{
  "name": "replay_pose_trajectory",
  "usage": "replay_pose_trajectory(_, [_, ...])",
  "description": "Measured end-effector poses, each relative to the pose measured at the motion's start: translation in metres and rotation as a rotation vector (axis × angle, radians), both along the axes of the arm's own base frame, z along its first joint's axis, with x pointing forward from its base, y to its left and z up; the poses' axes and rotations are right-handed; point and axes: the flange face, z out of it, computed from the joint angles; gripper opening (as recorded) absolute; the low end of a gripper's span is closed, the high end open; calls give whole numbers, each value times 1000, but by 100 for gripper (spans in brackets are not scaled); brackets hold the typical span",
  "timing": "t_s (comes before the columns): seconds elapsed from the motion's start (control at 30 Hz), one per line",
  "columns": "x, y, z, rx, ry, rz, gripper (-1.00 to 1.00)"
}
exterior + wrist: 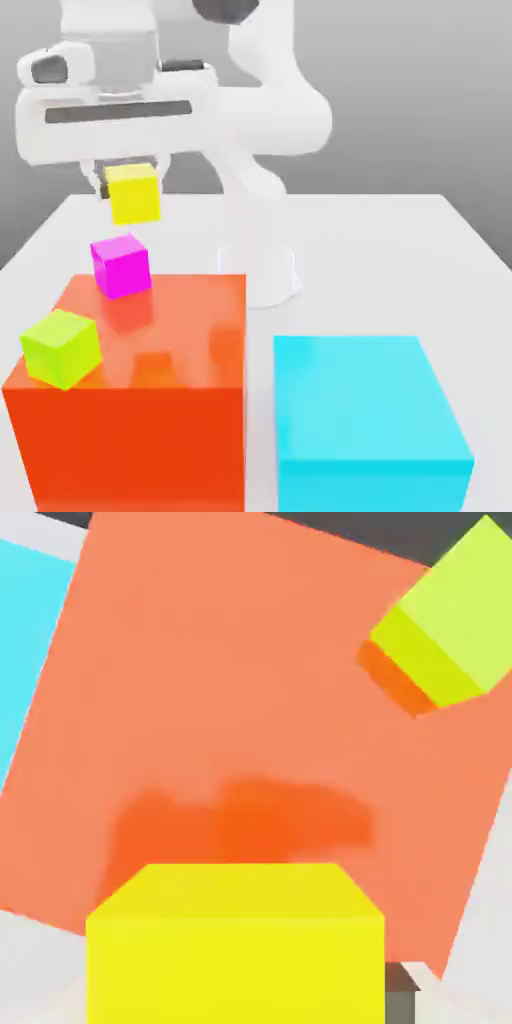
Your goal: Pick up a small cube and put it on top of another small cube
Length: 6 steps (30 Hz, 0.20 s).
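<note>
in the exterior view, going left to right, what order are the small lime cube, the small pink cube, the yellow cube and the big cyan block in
lime cube → pink cube → yellow cube → cyan block. The pink and yellow cubes sit close in this order, the yellow one slightly further toward the exterior view's right.
</note>
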Motion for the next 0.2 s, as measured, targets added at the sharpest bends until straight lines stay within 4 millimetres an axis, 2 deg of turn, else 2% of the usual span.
replay_pose_trajectory(0.07, [-3, -3, -26, 1, 0, -9, -100])
replay_pose_trajectory(0.1, [-4, -3, -36, 1, 0, -10, 100])
replay_pose_trajectory(0.2, [-4, -3, -36, 1, 0, -10, 100])
